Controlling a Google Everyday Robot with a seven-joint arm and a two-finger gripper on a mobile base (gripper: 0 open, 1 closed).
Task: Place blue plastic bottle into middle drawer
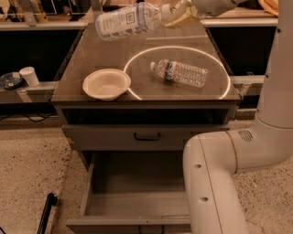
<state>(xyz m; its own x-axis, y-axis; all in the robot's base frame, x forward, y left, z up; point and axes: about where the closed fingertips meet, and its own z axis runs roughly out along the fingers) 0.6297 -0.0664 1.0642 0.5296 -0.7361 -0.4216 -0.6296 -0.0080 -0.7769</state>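
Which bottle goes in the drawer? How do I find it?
Look above the cabinet, near the picture's top. The blue bottle hangs there sideways in the gripper. It has a wide pale label, while the ribbed bottle lies on the cabinet.

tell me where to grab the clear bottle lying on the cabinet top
Take the clear bottle across its ribbed mid-body, coming down from above with jaws across its length: it lies on its side, cap toward the bowl, both long sides free. The gripper is high at the back, holding the blue plastic bottle by its cap end.
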